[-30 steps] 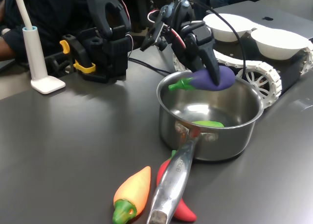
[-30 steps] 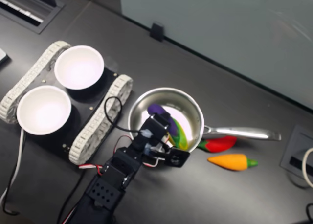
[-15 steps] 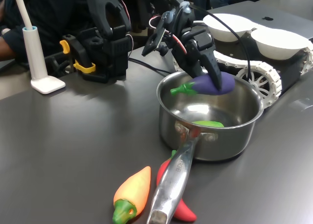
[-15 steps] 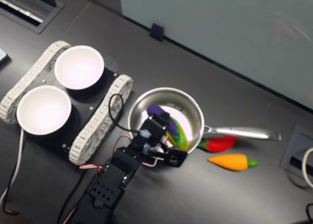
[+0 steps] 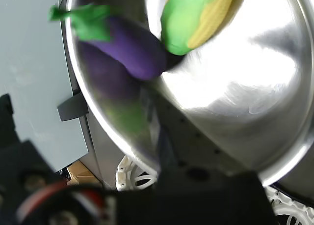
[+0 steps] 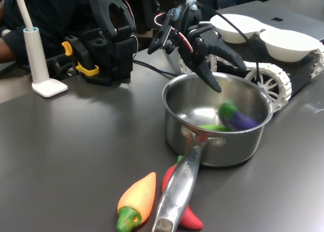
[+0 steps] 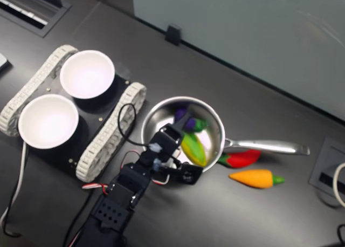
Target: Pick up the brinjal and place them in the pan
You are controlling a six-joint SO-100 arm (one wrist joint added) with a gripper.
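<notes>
The purple brinjal with its green stem cap lies loose inside the steel pan, blurred with motion, near the far wall in the first exterior view. The second exterior view shows the brinjal at the pan's upper inside. In the wrist view the brinjal rests against the pan's shiny wall beside a green and yellow toy. My gripper hangs over the pan's back rim, open, jaws spread wide, holding nothing.
An orange-yellow toy pepper and a red chilli lie by the pan's long handle. Two white bowls sit on a tracked vehicle behind the pan. A white stand and a black arm base are at the back.
My gripper has opened and let go of the brinjal. The brinjal dropped from rim height into the pan. The jaws lifted slightly.
</notes>
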